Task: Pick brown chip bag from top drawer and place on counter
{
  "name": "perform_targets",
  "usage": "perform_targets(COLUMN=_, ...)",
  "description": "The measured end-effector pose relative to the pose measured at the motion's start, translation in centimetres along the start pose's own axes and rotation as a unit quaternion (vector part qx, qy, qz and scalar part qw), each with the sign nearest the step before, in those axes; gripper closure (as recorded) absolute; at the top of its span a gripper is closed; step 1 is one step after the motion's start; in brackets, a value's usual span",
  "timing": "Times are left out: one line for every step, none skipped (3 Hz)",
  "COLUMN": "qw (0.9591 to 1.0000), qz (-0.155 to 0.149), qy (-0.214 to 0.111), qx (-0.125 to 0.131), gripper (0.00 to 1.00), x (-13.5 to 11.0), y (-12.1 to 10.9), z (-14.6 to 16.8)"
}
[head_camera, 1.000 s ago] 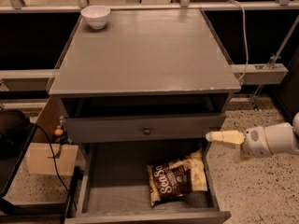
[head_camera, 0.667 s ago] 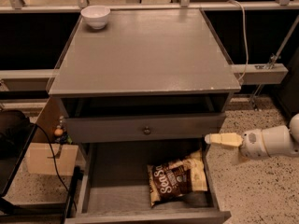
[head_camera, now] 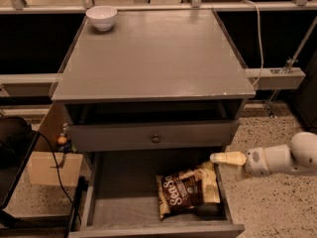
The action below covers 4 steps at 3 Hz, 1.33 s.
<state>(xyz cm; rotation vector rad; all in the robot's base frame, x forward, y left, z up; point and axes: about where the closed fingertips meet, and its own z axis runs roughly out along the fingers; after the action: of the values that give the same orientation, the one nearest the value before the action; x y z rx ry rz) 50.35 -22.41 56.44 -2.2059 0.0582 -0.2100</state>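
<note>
One tool (head_camera: 227, 158) at bottom drawer (head_camera: 124, 185) right wall, above brown chip bag (head_camera: 190, 192); grip unclear.

A grey-painted table (head_camera: 158, 58) with a flat, nearly square top is seen, its front edge worn and chipped white near the right corner. A white bowl (head_camera: 101, 17) is set upright on the table's far left corner. Below the table's top, the bottom drawer (head_camera: 124, 197) is pulled out, and the brown chip bag (head_camera: 188, 192) is laid flat on its floor by the right wall. The gripper (head_camera: 227, 158) is held at the table's right side, just above the bag's right end.
</note>
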Motion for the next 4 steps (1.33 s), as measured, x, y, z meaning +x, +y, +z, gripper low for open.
perform_targets(qw=0.9999, qz=0.005, qy=-0.010, qx=0.006, gripper=0.00, x=0.1, y=0.7, z=1.7)
perform_targets(qw=0.9995, qz=0.011, qy=-0.026, qx=0.012, gripper=0.00, x=0.2, y=1.2, z=3.6)
perform_targets(qw=0.9990, qz=0.019, qy=-0.037, qx=0.018, gripper=0.03, x=0.0, y=1.6, z=4.9)
perform_targets(qw=0.9988, qz=0.021, qy=-0.040, qx=0.019, gripper=0.22, x=-0.1, y=1.7, z=5.2)
